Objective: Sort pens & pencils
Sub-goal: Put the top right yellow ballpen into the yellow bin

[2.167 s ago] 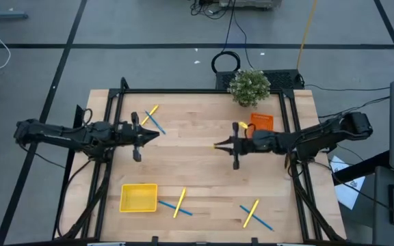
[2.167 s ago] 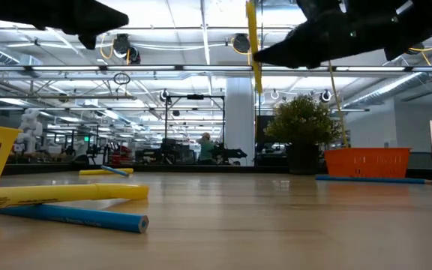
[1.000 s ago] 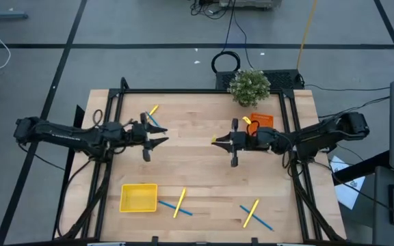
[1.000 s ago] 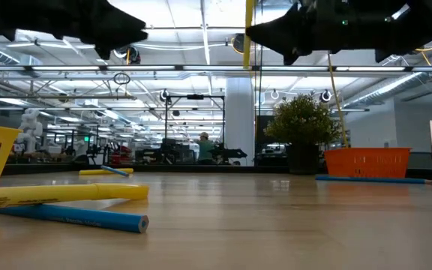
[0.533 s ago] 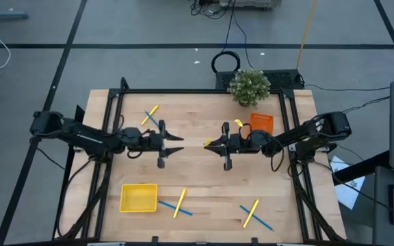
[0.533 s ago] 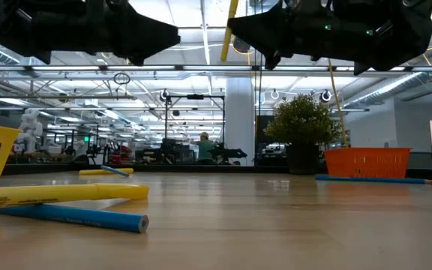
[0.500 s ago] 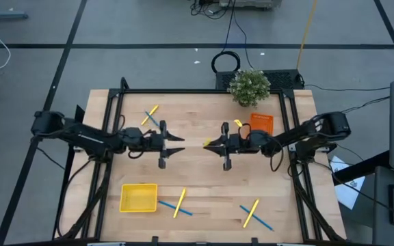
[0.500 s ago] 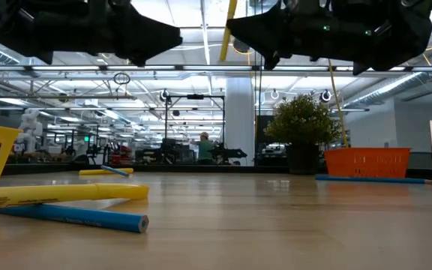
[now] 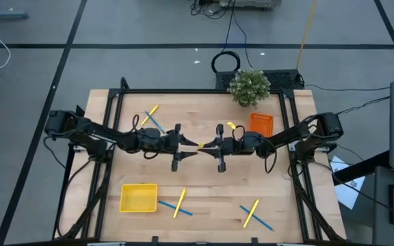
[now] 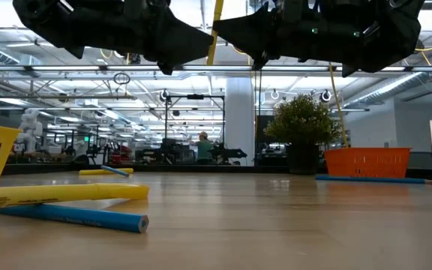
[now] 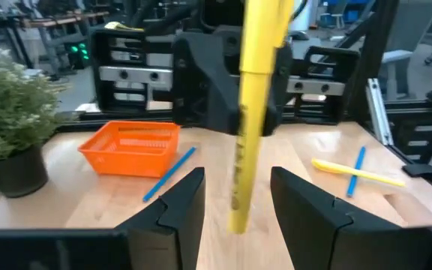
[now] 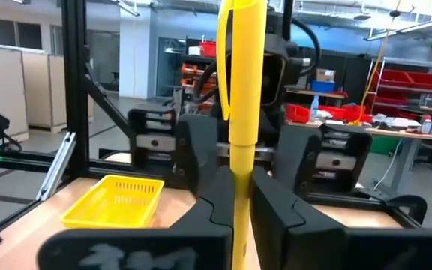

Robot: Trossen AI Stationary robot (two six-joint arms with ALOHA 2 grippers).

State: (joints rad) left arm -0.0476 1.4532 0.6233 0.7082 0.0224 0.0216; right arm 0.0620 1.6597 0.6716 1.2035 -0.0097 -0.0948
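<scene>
Above the table's middle my right gripper (image 9: pixel 206 145) is shut on a yellow pen (image 9: pixel 200 145), which stands nearly upright in the low view (image 10: pixel 214 22). My left gripper (image 9: pixel 189 145) faces it, open. In the left wrist view its two fingers (image 11: pixel 178 210) stand on either side of the pen's lower end (image 11: pixel 238 214), with gaps showing on both sides. Three crossed pairs, each one yellow and one blue stick, lie on the table: far left (image 9: pixel 150 118), near middle (image 9: pixel 177 203), near right (image 9: pixel 253 214). One more blue stick (image 9: pixel 232 126) lies by the orange tray (image 9: pixel 261 123). My right gripper pinches the yellow pen's shaft (image 12: pixel 240 169) between its two fingers (image 12: pixel 272 206), coming in level from the table's right, fingers across the pen. The pen is lifted clear and stands almost upright, its top leaning slightly; its lower end hangs free below the hold.
A yellow tray (image 9: pixel 138 197) sits near the table's near-left corner. A potted plant (image 9: pixel 249 87) stands at the far edge beside the orange tray. A blue stick (image 11: pixel 169 172) lies in front of the orange tray. Bare wood lies under the two grippers.
Both arms have reached toward the table's middle. The left gripper went right and the right gripper, carrying the pen, went left, until they met tip to tip. The pen stayed lifted and now leans slightly. The left gripper's open fingers now stand around the pen.
</scene>
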